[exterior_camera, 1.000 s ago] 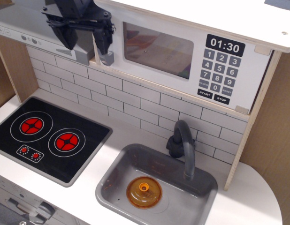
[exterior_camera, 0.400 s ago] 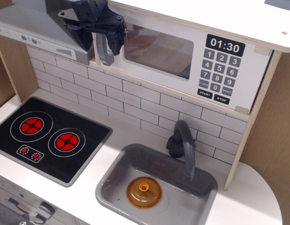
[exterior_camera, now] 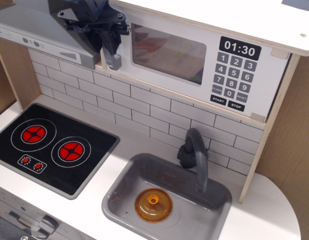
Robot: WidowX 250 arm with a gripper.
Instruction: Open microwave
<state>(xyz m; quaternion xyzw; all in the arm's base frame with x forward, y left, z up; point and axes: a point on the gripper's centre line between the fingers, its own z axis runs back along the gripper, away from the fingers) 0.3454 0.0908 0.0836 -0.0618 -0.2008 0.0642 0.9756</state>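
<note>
One gripper (exterior_camera: 102,35) sits closed on the grey handle (exterior_camera: 113,59) at the left edge of the microwave (exterior_camera: 194,55), upper right above the sink (exterior_camera: 119,190); best pull outward, following the door's arc.

The black two-fingered robot gripper (exterior_camera: 105,42) reached in from the top left edge of the view, its dark wrist housing cut off by the frame. Its fingers (exterior_camera: 110,44) pointed downward, drawn close together around a grey vertical bar, with the linkage arms spread outward just above them.
</note>
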